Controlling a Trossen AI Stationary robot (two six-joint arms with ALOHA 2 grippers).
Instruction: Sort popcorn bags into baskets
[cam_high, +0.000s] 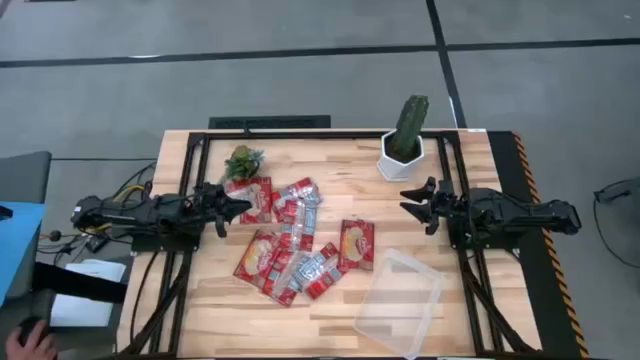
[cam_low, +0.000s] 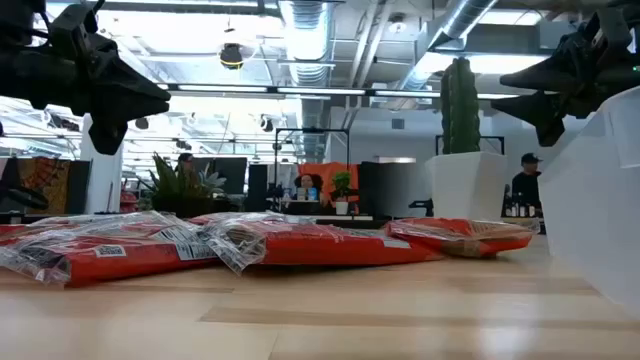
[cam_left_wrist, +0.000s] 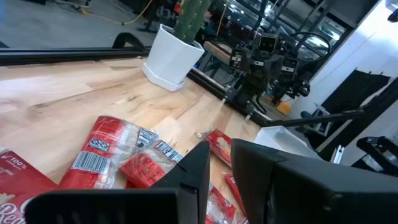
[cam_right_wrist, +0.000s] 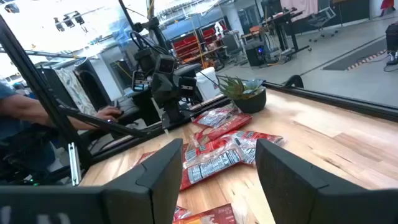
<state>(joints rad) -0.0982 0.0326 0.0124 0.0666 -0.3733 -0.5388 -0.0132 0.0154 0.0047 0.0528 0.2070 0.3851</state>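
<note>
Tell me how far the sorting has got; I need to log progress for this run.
Nothing looks done: the clear tray holds no packets. Nothing is in hand either: the left gripper is shut and empty at the pile's edge, and the right gripper is open and empty near the cactus pot. All the popcorn bags lie on the table, left to sort.
</note>
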